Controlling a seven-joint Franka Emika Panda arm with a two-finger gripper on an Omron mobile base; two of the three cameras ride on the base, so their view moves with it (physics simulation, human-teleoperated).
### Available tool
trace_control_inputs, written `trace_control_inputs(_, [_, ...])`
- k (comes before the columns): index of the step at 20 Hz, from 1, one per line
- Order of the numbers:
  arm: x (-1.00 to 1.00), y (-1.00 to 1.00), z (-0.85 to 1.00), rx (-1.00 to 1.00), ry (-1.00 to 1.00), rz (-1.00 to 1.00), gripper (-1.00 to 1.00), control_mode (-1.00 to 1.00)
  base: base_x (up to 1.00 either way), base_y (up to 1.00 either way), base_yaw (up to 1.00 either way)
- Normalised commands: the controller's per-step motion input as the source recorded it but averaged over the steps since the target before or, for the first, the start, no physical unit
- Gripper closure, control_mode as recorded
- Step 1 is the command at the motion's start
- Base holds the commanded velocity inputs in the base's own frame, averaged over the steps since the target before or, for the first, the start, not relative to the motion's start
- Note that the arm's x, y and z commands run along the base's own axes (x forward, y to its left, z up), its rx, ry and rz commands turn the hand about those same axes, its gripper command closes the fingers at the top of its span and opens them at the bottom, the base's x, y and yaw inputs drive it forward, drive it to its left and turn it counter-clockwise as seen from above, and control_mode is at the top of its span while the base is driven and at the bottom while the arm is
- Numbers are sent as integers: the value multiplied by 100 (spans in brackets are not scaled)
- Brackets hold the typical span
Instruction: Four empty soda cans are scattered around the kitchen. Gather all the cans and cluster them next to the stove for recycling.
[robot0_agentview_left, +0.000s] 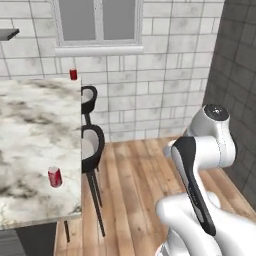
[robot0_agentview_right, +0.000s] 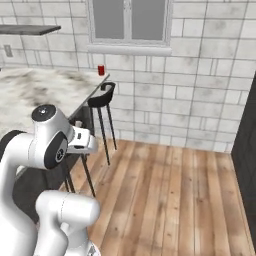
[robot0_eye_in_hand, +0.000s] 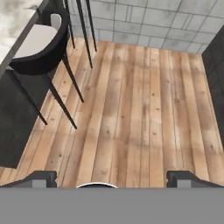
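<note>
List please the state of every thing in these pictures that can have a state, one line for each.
near soda can: upright on the marble counter, untouched
far soda can: upright at the counter's far end, near the wall
end effector: open, holding nothing, pointed at the wood floor
near stool: upright, beside the counter
far stool: upright, beside the counter
window: shut

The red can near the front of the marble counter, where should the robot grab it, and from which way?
Probably around its middle, coming straight down from above. The near red can stands upright on the marble counter with bare space around it, so open fingers could drop either side of its round wall. A stool stands at the counter's edge, making a sideways approach more awkward. The gripper is open over the floor.
</note>
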Motion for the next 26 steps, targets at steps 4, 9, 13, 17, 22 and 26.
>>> trace_control_inputs(4, [0,0,0,0,0,0,-100,100,84,-41,0])
trace_control_inputs(9, [0,0,0,0,0,0,-100,100,75,-27,0])
trace_control_inputs(13, [0,0,0,0,0,0,-100,100,65,-8,5])
trace_control_inputs(17, [0,0,0,0,0,0,-100,100,57,-8,7])
trace_control_inputs(22, [0,0,0,0,0,0,-100,100,56,-17,6])
trace_control_inputs(26, [0,0,0,0,0,0,-100,100,52,-13,6])
